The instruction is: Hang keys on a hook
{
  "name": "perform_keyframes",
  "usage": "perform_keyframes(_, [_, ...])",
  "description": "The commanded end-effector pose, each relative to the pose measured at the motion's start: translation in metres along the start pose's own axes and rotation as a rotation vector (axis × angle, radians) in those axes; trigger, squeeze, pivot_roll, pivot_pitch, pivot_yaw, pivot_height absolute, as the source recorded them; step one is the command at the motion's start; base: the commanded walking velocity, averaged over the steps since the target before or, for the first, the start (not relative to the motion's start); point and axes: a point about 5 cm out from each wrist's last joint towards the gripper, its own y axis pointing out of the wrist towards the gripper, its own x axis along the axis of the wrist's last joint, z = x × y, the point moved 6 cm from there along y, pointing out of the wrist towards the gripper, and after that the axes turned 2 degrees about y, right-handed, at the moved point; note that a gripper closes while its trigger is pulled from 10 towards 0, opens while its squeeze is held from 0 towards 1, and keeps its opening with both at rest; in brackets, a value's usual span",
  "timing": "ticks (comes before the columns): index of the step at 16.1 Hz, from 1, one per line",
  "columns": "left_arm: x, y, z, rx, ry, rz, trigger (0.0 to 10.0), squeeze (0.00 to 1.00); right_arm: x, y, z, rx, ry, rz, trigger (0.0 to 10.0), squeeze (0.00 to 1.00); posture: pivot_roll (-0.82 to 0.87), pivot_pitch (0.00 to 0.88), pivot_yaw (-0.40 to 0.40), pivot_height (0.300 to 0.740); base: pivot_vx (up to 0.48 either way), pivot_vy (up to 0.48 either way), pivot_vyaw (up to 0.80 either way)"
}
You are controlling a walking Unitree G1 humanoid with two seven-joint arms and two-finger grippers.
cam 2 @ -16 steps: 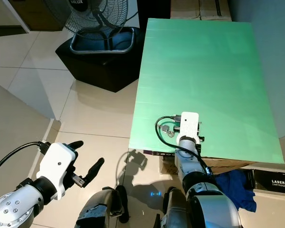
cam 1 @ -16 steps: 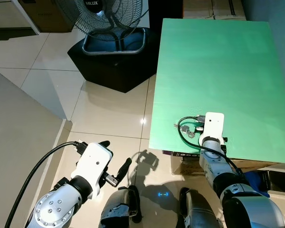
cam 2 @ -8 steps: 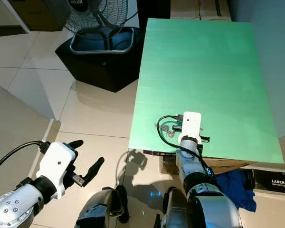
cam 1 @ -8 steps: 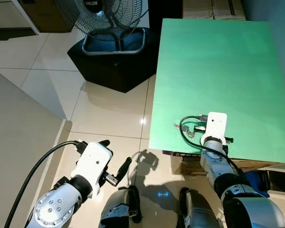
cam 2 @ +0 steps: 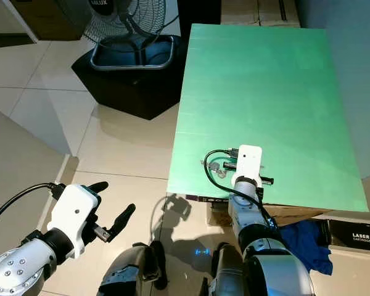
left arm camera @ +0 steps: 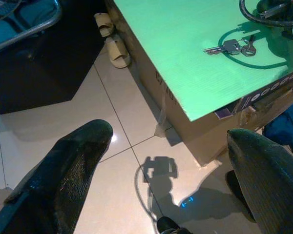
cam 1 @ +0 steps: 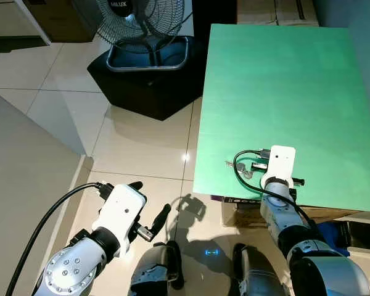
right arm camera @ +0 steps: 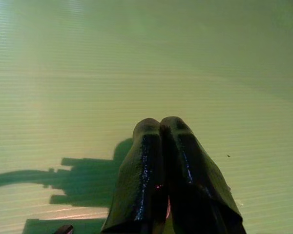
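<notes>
The keys point(cam 1: 241, 170) lie on the green board point(cam 1: 283, 92) near its front-left corner, just beside the right gripper point(right arm camera: 162, 127). The right wrist view shows that gripper's fingers pressed together above the board (its own shadow beneath), holding nothing. The left wrist view sees the keys point(left arm camera: 232, 47) from across the floor point(cam 1: 142, 148), beyond the right-hand one of the left gripper's point(cam 1: 153, 216) spread fingers point(left arm camera: 63, 170).

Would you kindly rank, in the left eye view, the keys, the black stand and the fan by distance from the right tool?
1. keys, on the green table, just left of the right tool.
2. black stand, on the floor, far left.
3. fan, atop that stand.
</notes>
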Motion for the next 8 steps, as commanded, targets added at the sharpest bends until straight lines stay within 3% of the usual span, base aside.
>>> perform_keyframes(1, [-0.008, -0.001, 0.0, 0.001, -0.001, 0.028, 10.0, 0.0, 0.003, -0.002, 0.004, 0.013, -0.006, -0.019, 0.0, 0.0, 0.05, 0.307, 0.126, 0.713, 0.0, 0.0, 0.0])
perform_keyframes(8, [-0.007, 0.002, -0.001, 0.002, -0.006, 0.022, 10.0, 0.0, 0.06, 0.011, 0.008, 0.017, 0.027, -0.194, 0.0, 0.0, 0.04, 0.305, 0.118, 0.713, 0.0, 0.0, 0.0])
